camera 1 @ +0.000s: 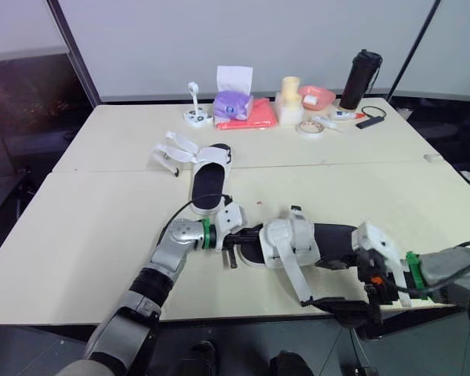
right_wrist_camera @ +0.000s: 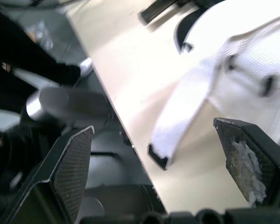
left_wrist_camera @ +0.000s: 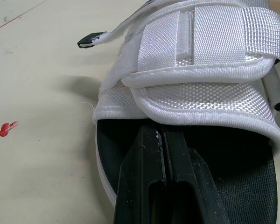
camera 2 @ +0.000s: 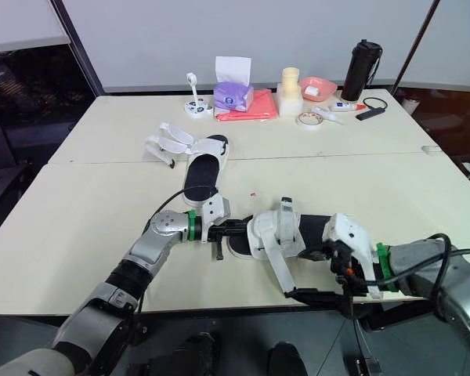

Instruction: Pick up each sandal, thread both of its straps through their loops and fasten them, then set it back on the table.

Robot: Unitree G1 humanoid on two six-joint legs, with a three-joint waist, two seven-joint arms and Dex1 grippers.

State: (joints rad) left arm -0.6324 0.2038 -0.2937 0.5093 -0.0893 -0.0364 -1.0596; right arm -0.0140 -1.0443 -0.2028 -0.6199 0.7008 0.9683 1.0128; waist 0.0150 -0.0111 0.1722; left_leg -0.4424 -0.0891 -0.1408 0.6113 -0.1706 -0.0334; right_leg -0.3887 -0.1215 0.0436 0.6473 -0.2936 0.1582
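At table front edge, near sandal: black footbed, white woven straps, long strap loose; left gripper pressed together at toe; right gripper spread near strap end; second sandal mid-table, unfastened.

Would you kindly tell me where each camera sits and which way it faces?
Left eye view: on the head, facing forward and down over the table; both arms show.
Right eye view: beside it, same scene and arms.
Left wrist view: on the left wrist, along the shut left gripper onto the near sandal.
Right wrist view: on the right wrist, past the open right gripper to that sandal's loose strap.
All four share the near sandal.
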